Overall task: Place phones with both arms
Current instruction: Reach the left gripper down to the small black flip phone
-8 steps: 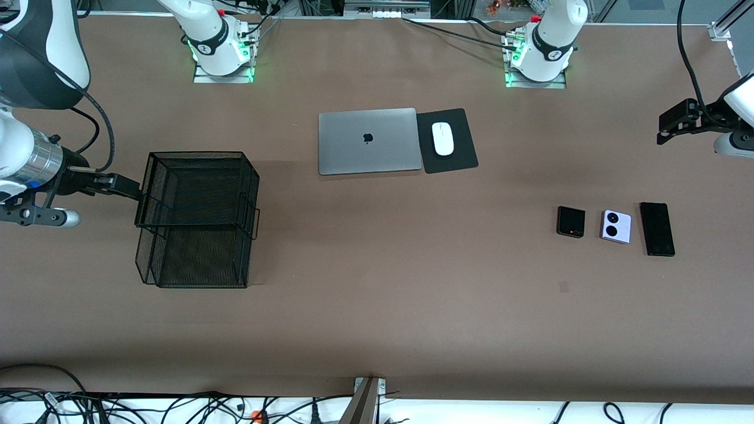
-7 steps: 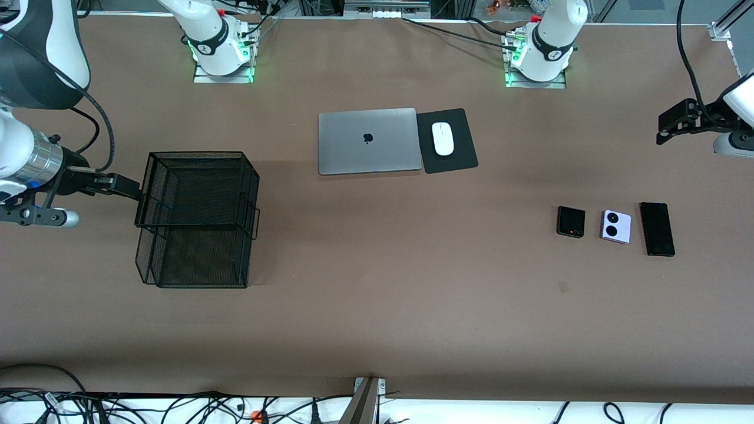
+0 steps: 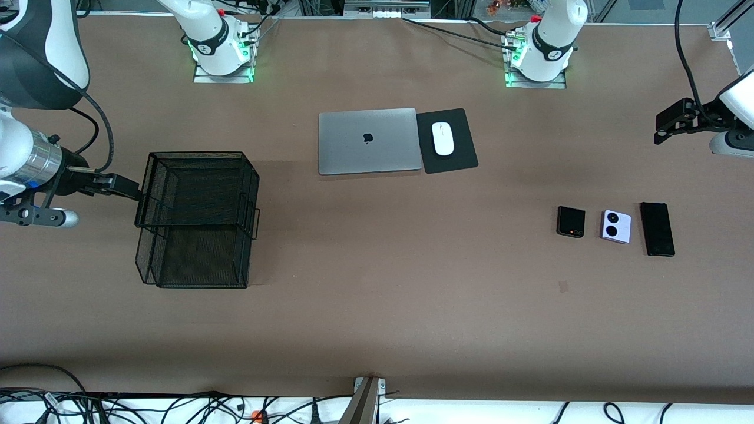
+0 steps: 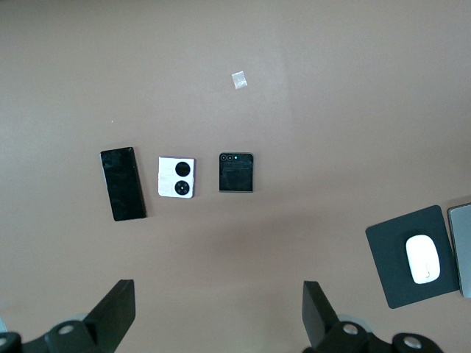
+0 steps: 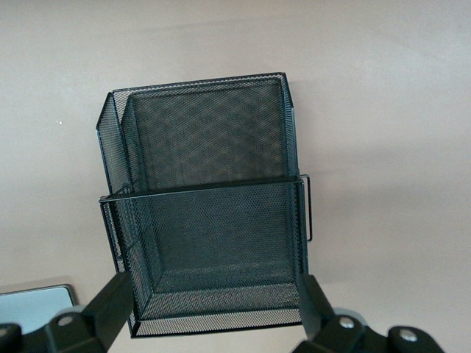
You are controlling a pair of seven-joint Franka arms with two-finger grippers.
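A brown worktop fills the frame, cables trailing along its lower edge. At right of centre three phones lie in a row, close together but apart: a small black phone, a lilac phone and a long black phone. At left stands a black mesh rack; a laptop and mouse sit upper centre. No phone has been lifted yet, so the first reach looks to be the step in hand. Done well, it would bring the claw straight down over one phone, fingers spanning its short sides, clear of its neighbour. The left claw hangs at the right edge, above the phones in the picture, fingers spread wide and empty. The right claw waits at the rack's edge, likewise apart, holding nothing.
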